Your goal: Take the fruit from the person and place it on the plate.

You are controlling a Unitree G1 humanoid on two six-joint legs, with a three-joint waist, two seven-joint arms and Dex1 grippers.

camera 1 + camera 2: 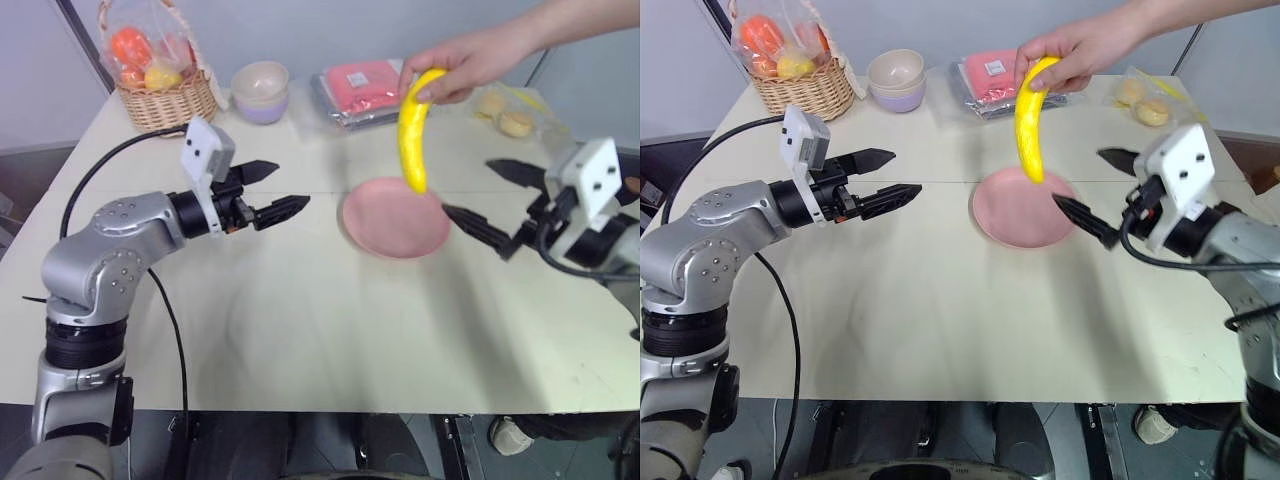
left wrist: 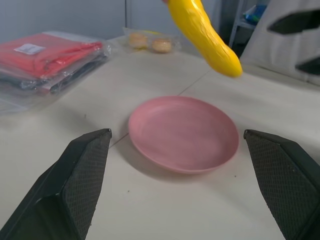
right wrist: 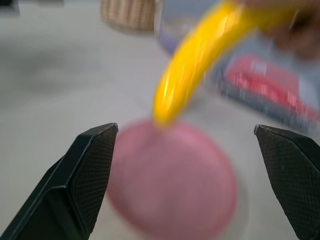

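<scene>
A person's hand (image 1: 470, 62) reaches in from the upper right and holds the fruit, a long yellow banana (image 1: 413, 130), by its top end. The banana hangs down with its tip just above the far edge of the pink plate (image 1: 395, 220). My right gripper (image 1: 485, 198) is open, level, to the right of the plate and banana, pointing at them with nothing between its fingers. My left gripper (image 1: 278, 190) is open too, to the left of the plate, pointing toward it. In the right wrist view the banana (image 3: 195, 55) hangs ahead between the fingers, over the plate (image 3: 172, 185).
A wicker basket (image 1: 165, 95) with bagged round fruits stands at the back left, a pale bowl (image 1: 261, 90) beside it. A wrapped red packet (image 1: 360, 90) and bagged buns (image 1: 510, 115) lie along the back. A black cable (image 1: 110, 165) trails from my left arm.
</scene>
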